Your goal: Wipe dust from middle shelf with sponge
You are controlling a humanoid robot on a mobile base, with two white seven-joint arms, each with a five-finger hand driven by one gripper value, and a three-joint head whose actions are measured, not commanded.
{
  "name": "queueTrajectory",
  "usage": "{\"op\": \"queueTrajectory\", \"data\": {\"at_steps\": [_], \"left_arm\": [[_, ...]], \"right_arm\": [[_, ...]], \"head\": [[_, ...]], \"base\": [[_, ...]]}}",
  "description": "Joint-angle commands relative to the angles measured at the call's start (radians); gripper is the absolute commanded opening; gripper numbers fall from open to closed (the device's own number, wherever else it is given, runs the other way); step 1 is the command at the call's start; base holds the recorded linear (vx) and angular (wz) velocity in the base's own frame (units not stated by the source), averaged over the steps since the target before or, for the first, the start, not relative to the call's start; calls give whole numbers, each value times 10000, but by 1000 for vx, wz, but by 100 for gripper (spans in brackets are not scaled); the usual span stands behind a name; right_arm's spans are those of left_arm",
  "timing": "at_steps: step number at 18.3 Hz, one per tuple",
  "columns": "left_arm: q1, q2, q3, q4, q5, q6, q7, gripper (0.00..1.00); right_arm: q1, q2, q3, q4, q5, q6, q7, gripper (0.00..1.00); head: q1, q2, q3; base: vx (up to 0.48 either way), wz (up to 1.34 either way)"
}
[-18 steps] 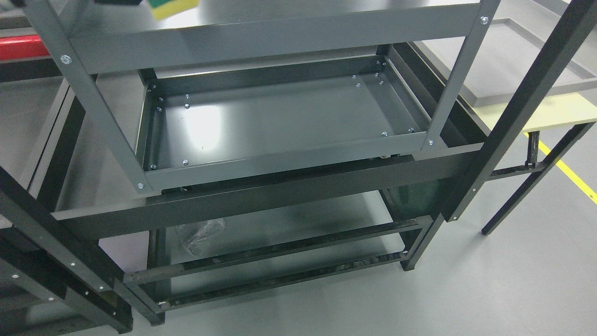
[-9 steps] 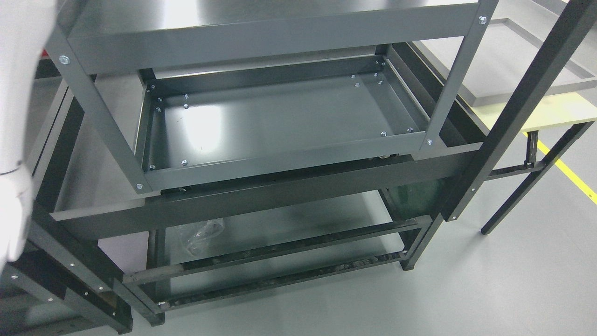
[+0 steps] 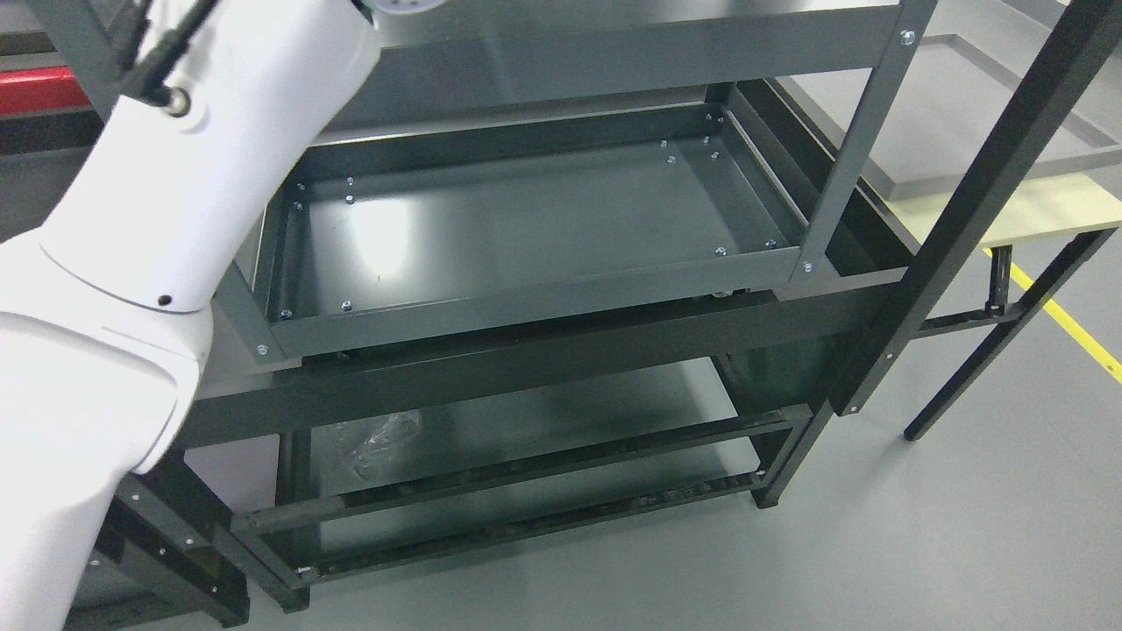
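Across the left side, the left arm (image 3: 158, 219) rises diagonally past the shelf (image 3: 526, 219).

the robot's left arm (image 3: 149, 228) crosses the frame's left, before the shelf unit (image 3: 543, 219); a table (image 3: 1008, 210) stands at upper right.

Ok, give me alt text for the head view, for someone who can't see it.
A white robot left arm rises from the lower left across a dark grey metal shelf rack, its hand out of frame at the top. The tray-like shelf beside it lies bare, and no sponge is visible.
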Motion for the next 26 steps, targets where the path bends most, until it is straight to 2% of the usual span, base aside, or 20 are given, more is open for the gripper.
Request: {"op": "queueTrajectory", "data": {"at_steps": [1,6,11,15,18,22,26], "left_arm": [[21,-981,-2454,2595,-192,201,195,0],[603,-981,-2271,2765,-269,125,149,0],[850,-866,-1260,2674,-254,-74,133,0],[896,115,-752,1940,-178,-412,103,0],[972,1311,-446,974,21,-870,-126,0],[1448,2798,-260,-666,1123,-1026,-755,0],[1892,4547,-47,-2078,2934,-1379,-1615,0]], "right_arm": [[0,-175,0,-175,0,727,46,100],[0,-175,0,-175,0,727,46,100],[0,-175,0,-175,0,727,46,100],[0,-175,0,-175,0,727,46,100],[0,-175,0,-175,0,727,46,100],[0,-175,0,-175,0,727,46,100],[0,-175,0,-175,0,742,30,100]], "head": [[0,0,0],[0,0,0],[0,0,0],[0,0,0],[0,0,0],[0,0,0],[0,0,0]], "base": [[0,0],[0,0],[0,0],[0,0],[0,0],[0,0],[0,0]]}}
